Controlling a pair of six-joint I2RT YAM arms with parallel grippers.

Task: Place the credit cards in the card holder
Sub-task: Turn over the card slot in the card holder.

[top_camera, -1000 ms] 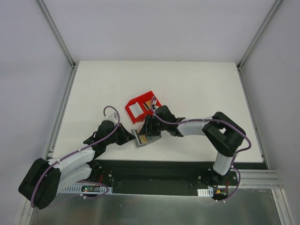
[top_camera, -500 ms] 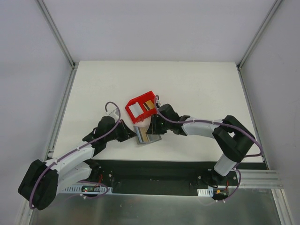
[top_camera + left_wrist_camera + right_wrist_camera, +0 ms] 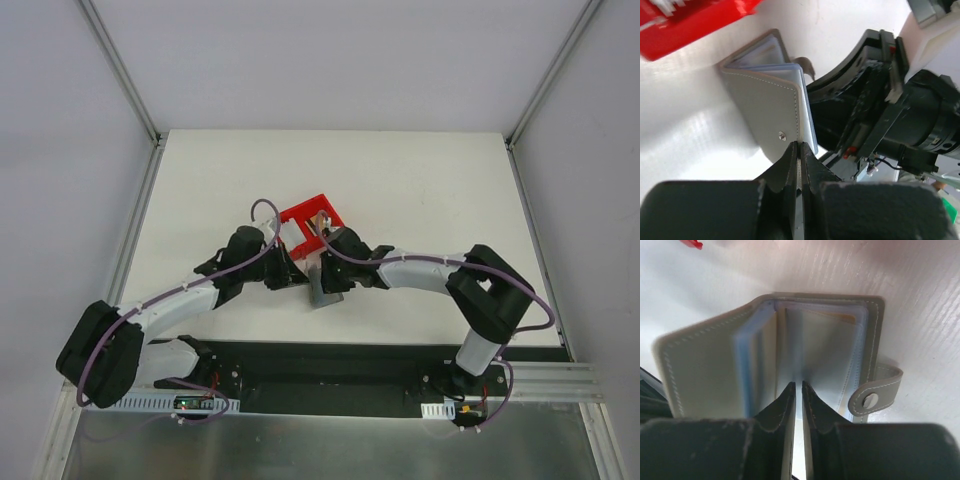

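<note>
Top external view shows the main change. One second ago the flat grey stitched card holder [image 3: 325, 292] was lying open on the white bench [image 3: 420, 180] with its inner pages up. Now it is half folded and from above I see mostly its grey cover. It sits just at the near side of the red plastic bin [image 3: 320, 207], between my two claws. My left arm has moved up toward the bin and covers part of it, so I cannot tell which cards remain inside.

My left claw [image 3: 798, 149] is fully closed. In the left wrist view its tips sit at the stitched edge of the cover, close to the small metal stud [image 3: 782, 134]. I judge that it pinches this cover and keeps it standing like a book page.

My right claw [image 3: 798, 390] was wide a second ago. Now it is almost closed, with only a thin slit between the fingers, and its tips are at the clear plastic sleeves [image 3: 830, 355] inside the holder. No card is between the fingers, and I cannot tell whether a sleeve is pinched. A tan edge, probably the gold card [image 3: 840, 318], shows behind a sleeve at the top.

For the task, I think one card is already in, and the others must still come from the bin.
</note>
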